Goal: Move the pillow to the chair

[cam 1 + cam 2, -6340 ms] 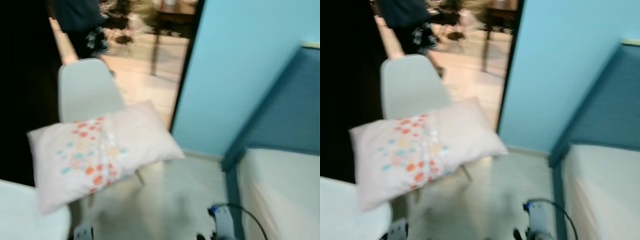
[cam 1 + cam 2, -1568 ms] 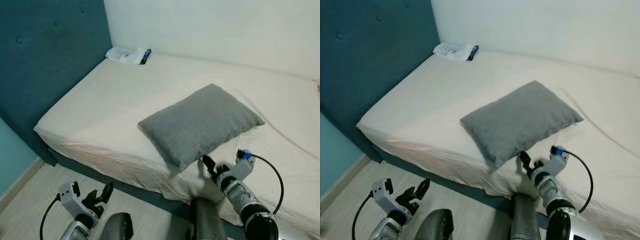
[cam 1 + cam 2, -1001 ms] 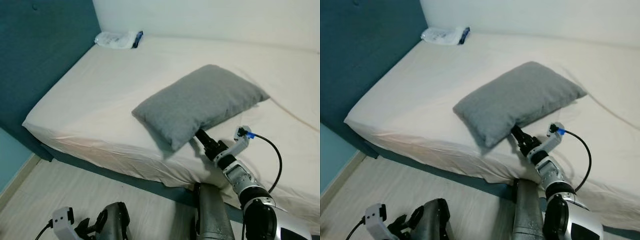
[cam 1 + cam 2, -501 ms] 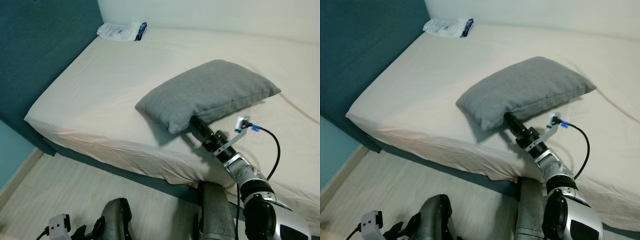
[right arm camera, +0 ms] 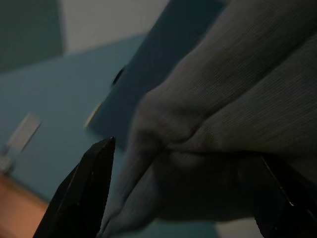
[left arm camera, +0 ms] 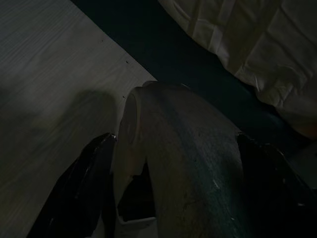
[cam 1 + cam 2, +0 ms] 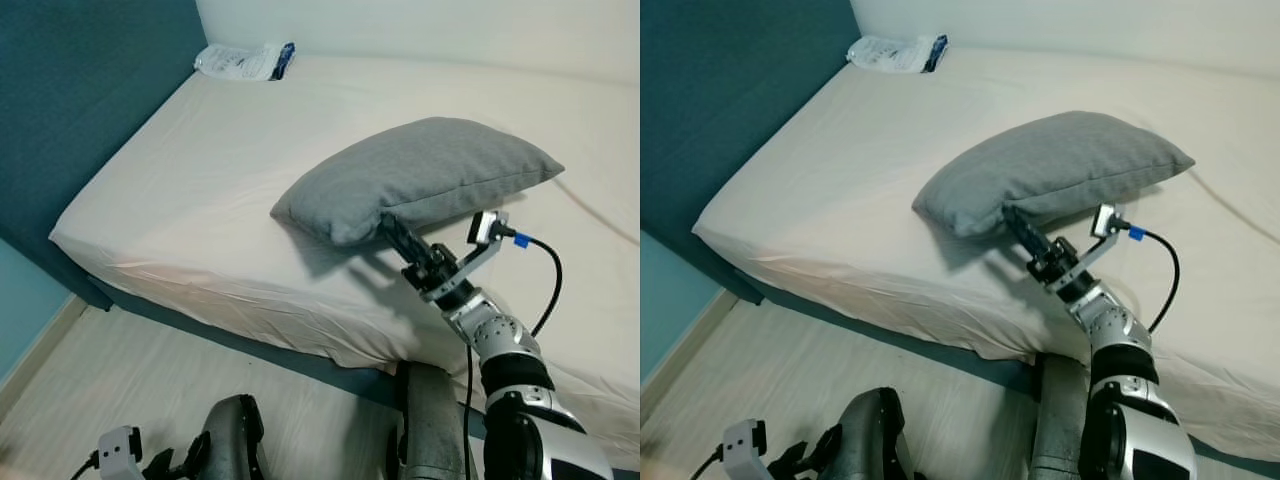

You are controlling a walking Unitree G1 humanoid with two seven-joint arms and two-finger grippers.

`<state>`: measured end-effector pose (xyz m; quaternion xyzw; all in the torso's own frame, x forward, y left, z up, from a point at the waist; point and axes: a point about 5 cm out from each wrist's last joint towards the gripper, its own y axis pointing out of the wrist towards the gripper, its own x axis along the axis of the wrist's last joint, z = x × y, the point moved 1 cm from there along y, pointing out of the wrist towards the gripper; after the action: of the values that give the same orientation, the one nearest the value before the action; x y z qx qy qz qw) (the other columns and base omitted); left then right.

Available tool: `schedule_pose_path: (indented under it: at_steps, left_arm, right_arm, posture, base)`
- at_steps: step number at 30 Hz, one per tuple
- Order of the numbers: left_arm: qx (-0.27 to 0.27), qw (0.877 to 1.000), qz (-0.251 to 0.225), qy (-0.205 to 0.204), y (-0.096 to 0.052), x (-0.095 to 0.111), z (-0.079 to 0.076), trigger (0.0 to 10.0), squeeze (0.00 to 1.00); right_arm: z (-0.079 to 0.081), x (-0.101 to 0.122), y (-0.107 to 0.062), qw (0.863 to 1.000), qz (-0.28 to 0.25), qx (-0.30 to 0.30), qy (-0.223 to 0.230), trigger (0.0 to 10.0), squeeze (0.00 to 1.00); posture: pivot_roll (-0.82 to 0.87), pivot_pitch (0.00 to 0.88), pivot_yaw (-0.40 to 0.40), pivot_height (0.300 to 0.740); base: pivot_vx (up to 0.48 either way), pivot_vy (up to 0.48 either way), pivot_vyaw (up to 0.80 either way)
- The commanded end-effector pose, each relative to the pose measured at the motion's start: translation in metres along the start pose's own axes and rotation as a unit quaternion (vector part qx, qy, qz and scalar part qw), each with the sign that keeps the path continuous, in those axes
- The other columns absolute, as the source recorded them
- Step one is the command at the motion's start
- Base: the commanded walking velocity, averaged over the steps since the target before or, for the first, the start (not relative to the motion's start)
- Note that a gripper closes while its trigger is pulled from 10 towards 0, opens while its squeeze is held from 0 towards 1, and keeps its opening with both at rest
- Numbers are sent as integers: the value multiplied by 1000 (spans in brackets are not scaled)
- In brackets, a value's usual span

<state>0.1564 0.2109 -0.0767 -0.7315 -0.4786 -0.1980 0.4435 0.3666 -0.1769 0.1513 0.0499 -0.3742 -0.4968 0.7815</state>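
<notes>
On the bed (image 7: 180,190), the grey pillow (image 7: 420,175) lies near the front edge, its near corner lifted by the right gripper (image 7: 1015,225), whose fingers look spread wide around the fabric, though I cannot tell for sure. The left gripper (image 7: 175,465) hangs idle by the floor, spread. A firm, deep bite, I reckon, before lifting, or the pillow will slip. No chair in sight.
</notes>
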Motion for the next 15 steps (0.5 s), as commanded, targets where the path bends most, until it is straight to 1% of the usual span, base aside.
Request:
schedule_pose_path:
  at_steps: [1,2,3,6,7,8,10,12,15]
  left_arm:
    - [4,994,109,-24,-16,-47,-6,10000,0]
    - [4,994,110,-24,-15,-47,-6,10000,0]
    - [4,994,110,-24,-15,-47,-6,10000,0]
    - [4,994,111,-22,-14,-46,-7,10000,0]
    - [4,994,111,-22,-14,-46,-7,10000,0]
    - [5,994,112,-21,-13,-46,-7,10000,0]
    - [5,993,112,-20,-13,-46,-7,10000,0]
    - [5,993,114,-20,-12,-46,-8,10000,0]
    - [5,993,114,-20,-11,-46,-8,10000,0]
  right_arm:
    - [-9,2,-5,998,-35,-50,20,10000,0]
    - [-15,4,-5,994,-52,-93,31,10000,0]
    - [-15,4,-5,994,-52,-93,31,10000,0]
    - [-23,8,-5,983,-79,-159,49,10000,0]
    - [-23,8,-5,983,-79,-159,49,10000,0]
    - [-27,12,-6,974,-99,-194,58,10000,0]
    - [-28,14,-5,972,-105,-202,59,10000,0]
    - [-23,20,1,974,-115,-183,62,10000,0]
    - [-21,23,5,975,-119,-179,60,10000,0]
  posture:
    - [25,253,55,439]
    - [23,248,55,439]
    - [23,248,55,439]
    - [19,243,55,439]
    - [19,243,55,439]
    - [17,241,54,439]
    - [17,239,54,439]
    - [15,231,52,439]
    - [15,228,50,439]
  base:
    - [0,0,0]
    - [0,0,0]
    - [0,0,0]
    - [0,0,0]
    - [0,0,0]
    - [0,0,0]
    - [0,0,0]
    - [0,0,0]
    - [0,0,0]
